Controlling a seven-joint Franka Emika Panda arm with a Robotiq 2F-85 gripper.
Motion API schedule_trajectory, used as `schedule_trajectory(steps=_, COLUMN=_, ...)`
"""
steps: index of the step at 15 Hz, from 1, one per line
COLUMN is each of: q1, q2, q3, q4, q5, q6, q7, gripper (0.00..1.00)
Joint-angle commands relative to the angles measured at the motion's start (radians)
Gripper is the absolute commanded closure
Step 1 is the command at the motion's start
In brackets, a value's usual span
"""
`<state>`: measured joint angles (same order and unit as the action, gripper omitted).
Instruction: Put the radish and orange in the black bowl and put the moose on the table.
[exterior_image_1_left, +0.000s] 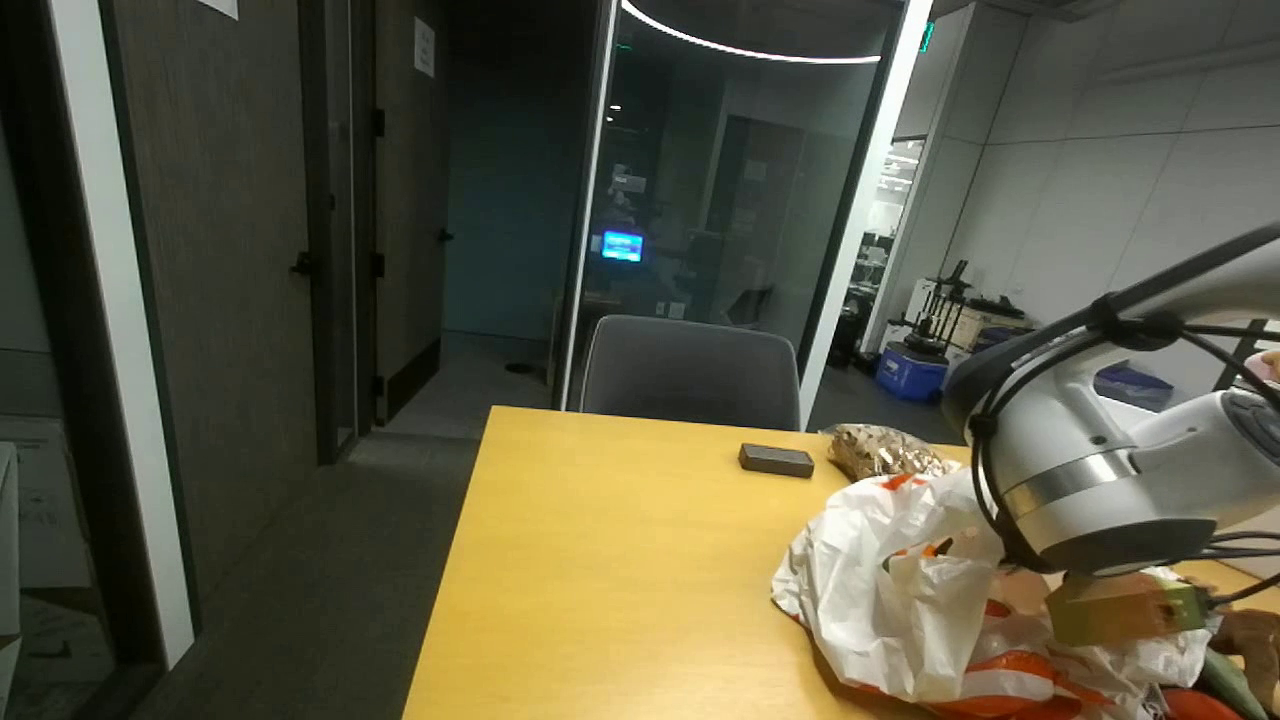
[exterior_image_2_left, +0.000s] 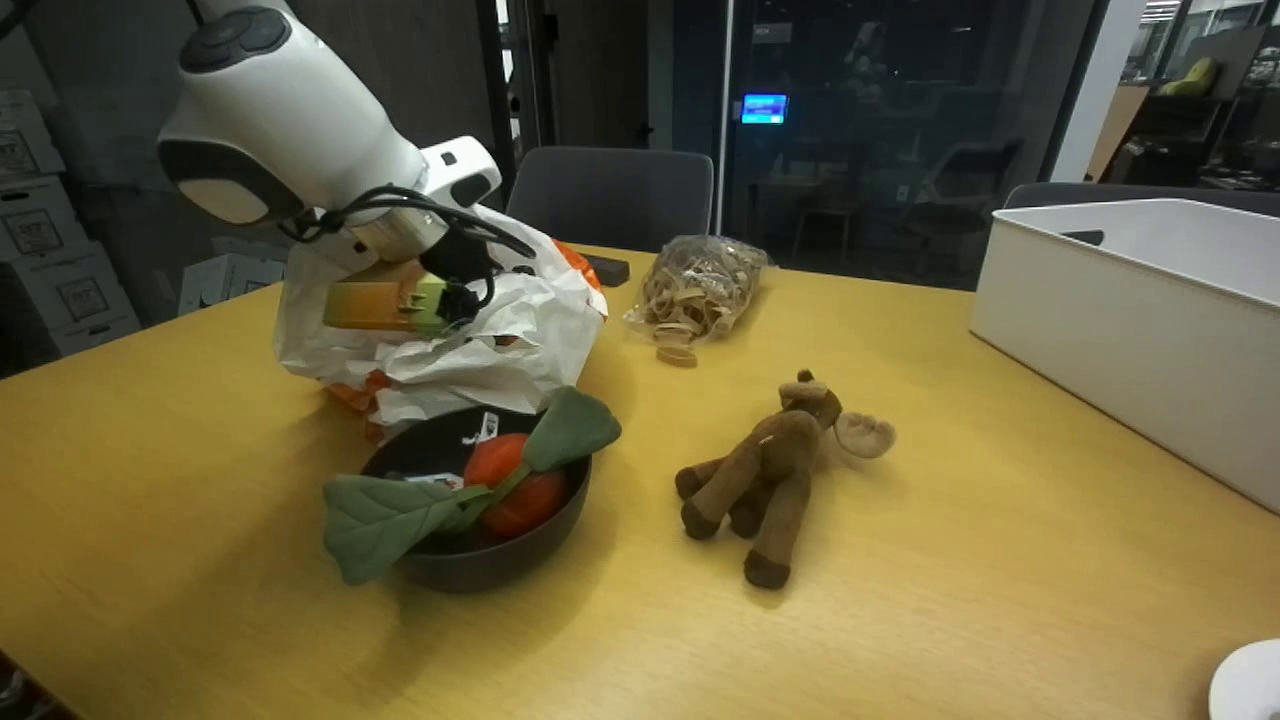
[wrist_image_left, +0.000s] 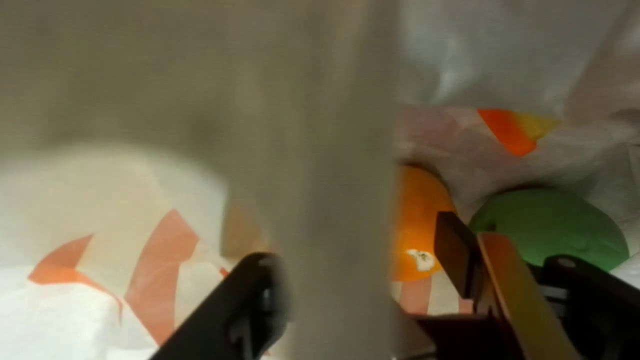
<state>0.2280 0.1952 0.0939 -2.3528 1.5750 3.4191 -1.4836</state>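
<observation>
The orange (wrist_image_left: 422, 215) is inside the bag (exterior_image_2_left: 545, 320); in the wrist view it shows at 3 o'clock from the middle of the claw (wrist_image_left: 355, 242), partly hidden by a blurred sheet of plastic. The fingers stand well apart and I see no grip on anything; whether one touches the orange, I cannot tell. A green thing (wrist_image_left: 555, 225) lies at 3 o'clock from the orange.

In an exterior view, the bowl (exterior_image_2_left: 490, 570) stands at 6 o'clock from the bag, the radish (exterior_image_2_left: 530, 505) in it with its leaves over the rim. The moose (exterior_image_2_left: 785, 450) lies on the table (exterior_image_2_left: 1000, 600), at 3 o'clock from the bowl. So the radish and moose look done; what seems left is to grip the orange, lift it clear of the plastic and lower it beside the radish. Farther out, a clear packet (exterior_image_2_left: 700, 290) lies at 11 o'clock from the moose, a white bin (exterior_image_2_left: 1110, 345) at 2.
</observation>
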Motion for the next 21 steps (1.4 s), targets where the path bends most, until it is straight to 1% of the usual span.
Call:
schedule_trajectory(steps=1, q1=0.014, q2=0.015, q3=0.020, q4=0.035, q5=0.046, q6=0.011, q7=-0.063, gripper=0.15)
schedule_trajectory(steps=2, q1=0.012, q2=0.018, q3=0.026, q4=0.043, q5=0.043, q6=-0.003, q7=-0.073, gripper=0.07)
schedule_trajectory(steps=3, q1=0.012, q2=0.020, q3=0.032, q4=0.051, q5=0.041, q6=-0.008, q7=-0.075, gripper=0.01)
schedule_trajectory(steps=4, q1=0.013, q2=0.022, q3=0.036, q4=0.062, q5=0.035, q6=-0.010, q7=-0.075, gripper=0.00)
schedule_trajectory(steps=7, q1=0.006, q2=0.030, q3=0.043, q4=0.094, q5=0.025, q6=-0.030, q7=-0.079, gripper=0.00)
schedule_trajectory(steps=11, q1=0.006, q2=0.100, q3=0.040, q4=0.141, q5=0.011, q6=-0.029, q7=-0.087, gripper=0.01)
schedule_trajectory(steps=16, q1=0.018, q2=0.175, q3=0.041, q4=0.185, q5=0.015, q6=0.019, q7=-0.109, gripper=0.00)
schedule_trajectory(steps=19, q1=0.024, q2=0.180, q3=0.045, q4=0.197, q5=0.029, q6=0.045, q7=-0.132, gripper=0.00)
schedule_trajectory(steps=21, q1=0.028, q2=0.157, q3=0.047, q4=0.192, q5=0.035, q6=0.064, q7=-0.147, gripper=0.00)
